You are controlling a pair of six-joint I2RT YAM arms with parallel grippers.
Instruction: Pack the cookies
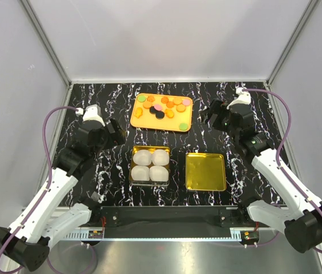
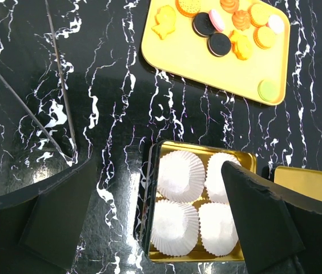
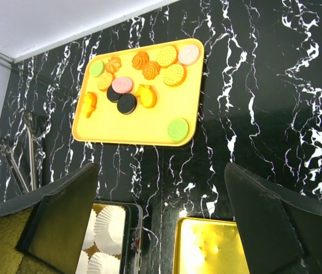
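Both grippers stand wide open with nothing in them. The cookies (image 1: 162, 108) all lie on the tray (image 1: 142, 121) at the far middle of the table (image 1: 98, 97), well apart from either set of fingers. The left gripper (image 1: 117, 130) hangs off the tray's near-left corner, and the right gripper (image 1: 211, 116) off its right edge.

The cookies are small and of several shapes. Some are round and dotted, some ridged or flower-shaped, and two are black, with a pink one leaning on one of them. One green cookie sits alone near a tray corner. The tray is smooth orange with rounded corners, and the table is black marble with white veins.

Nearer me sits a tin (image 2: 149, 205), shiny gold inside, holding four pleated white paper cups (image 2: 178, 174). A mirror-like gold lid (image 1: 205, 171) lies just beside it.

From the left wrist, my right finger (image 2: 264, 222) covers parts of two cups and the lid, and the frame cuts off the tray's far edge. From the right wrist, the tin and lid run off the bottom.
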